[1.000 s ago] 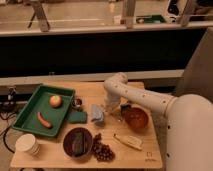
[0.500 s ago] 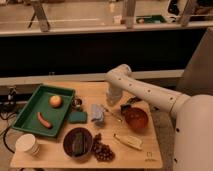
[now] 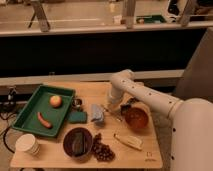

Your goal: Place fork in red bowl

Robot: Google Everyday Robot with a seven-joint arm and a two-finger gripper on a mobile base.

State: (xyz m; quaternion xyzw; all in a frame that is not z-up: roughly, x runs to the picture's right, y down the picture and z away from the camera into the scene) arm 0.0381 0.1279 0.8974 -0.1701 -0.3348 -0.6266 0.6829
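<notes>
None of the task looks done to us: the fork (image 3: pixel 112 114) lies on the table (image 3: pixel 148 152) just left of the red bowl (image 3: pixel 136 119), not in it, with the gripper (image 3: pixel 114 104) low just above its far end, though we cannot tell whether it is apart or clamped.

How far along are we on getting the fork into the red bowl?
Nothing looks done yet: the fork lies on the table between the blue cloth and the red bowl, not in it. In hand: the gripper is down right over the fork; whether it has a grasp can't be told. Left: grip if not yet done, lift, carry over, release in the bowl.
</notes>
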